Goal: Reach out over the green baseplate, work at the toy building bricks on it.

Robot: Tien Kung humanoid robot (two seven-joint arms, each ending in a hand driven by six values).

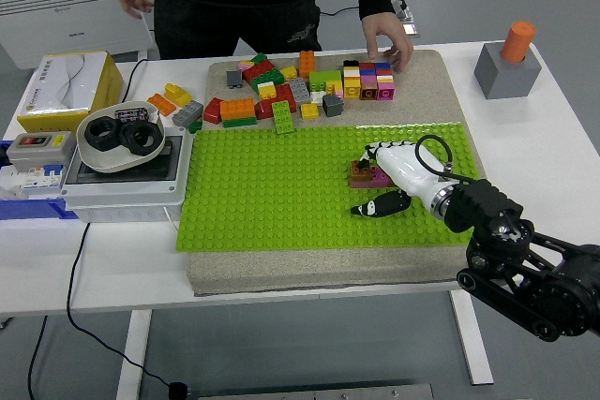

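The green baseplate [272,185] lies on a beige mat. A small brown and magenta brick [359,173] stands on its right part. My right hand [366,183], white with black fingertips, reaches in from the lower right. Its fingers [372,151] bend over the brick's right side, and whether they touch it is unclear. Its thumb [375,205] lies on the plate just in front of the brick, apart from it. Nothing is lifted. Loose bricks [281,91] of many colours lie behind the plate. A person's hand [389,46] rests on the brick row [367,80] at the back right.
A grey box [122,175] with a white bowl of black rings [120,136] stands left of the plate. Beside it are a yellow and white carton [66,89] and a switch box [39,149]. A grey block with an orange cylinder [509,63] sits far right. A cable [80,250] hangs off the front.
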